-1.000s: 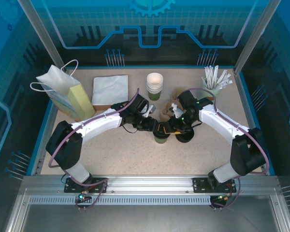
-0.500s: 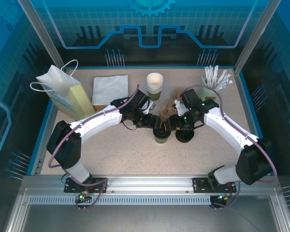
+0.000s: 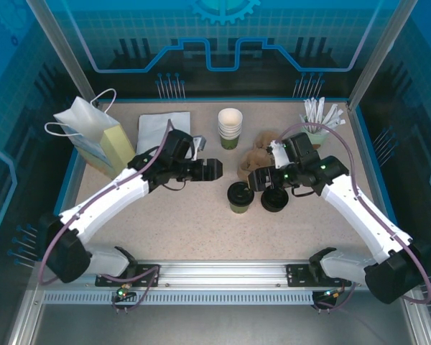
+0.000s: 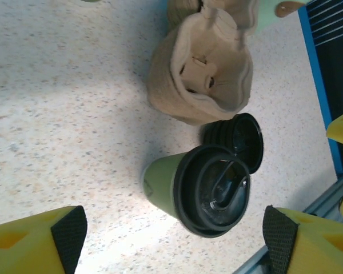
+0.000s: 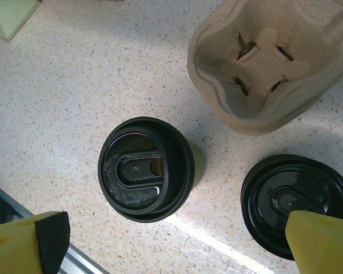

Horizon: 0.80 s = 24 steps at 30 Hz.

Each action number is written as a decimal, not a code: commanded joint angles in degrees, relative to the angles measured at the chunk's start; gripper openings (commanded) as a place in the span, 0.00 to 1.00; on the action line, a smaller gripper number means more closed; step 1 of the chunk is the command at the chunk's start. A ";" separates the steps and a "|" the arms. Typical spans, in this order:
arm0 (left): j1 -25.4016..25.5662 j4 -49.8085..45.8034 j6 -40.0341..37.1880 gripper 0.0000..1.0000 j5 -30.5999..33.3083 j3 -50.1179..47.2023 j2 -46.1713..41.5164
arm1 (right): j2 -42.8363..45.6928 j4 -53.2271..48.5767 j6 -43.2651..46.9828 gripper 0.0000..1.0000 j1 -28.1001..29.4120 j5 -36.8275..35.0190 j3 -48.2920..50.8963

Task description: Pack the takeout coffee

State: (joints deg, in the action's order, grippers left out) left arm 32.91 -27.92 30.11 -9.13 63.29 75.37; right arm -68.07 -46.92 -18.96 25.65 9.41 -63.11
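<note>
You see the takeout coffee (image 3: 240, 195) standing upright on the speckled table (image 3: 194, 215), near its middle, with nothing touching it. Its round black lid (image 5: 146, 168) sits on the rim and has a recessed oval and a small sip hole. Below the lid the side wall is green. The cup stands just beside a stack of black lids (image 3: 274, 200) and near the brown pulp tray (image 3: 255, 158).

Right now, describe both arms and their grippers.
The left arm and right arm have white shells, black joints and bases, and a looping purple cable each. A green light glows near the right wrist. The left gripper and right gripper carry yellow fingers with black pads.
</note>
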 commanded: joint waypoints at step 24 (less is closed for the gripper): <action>-4.32 2.00 4.17 0.99 8.75 -10.77 -12.36 | -25.30 -14.07 5.78 1.00 17.94 -15.19 -15.99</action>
State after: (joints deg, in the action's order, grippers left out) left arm 29.23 -26.26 34.20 -1.23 53.41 64.14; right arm -92.64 -58.46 -14.02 42.74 -4.43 -77.34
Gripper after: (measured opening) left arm 0.987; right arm 0.998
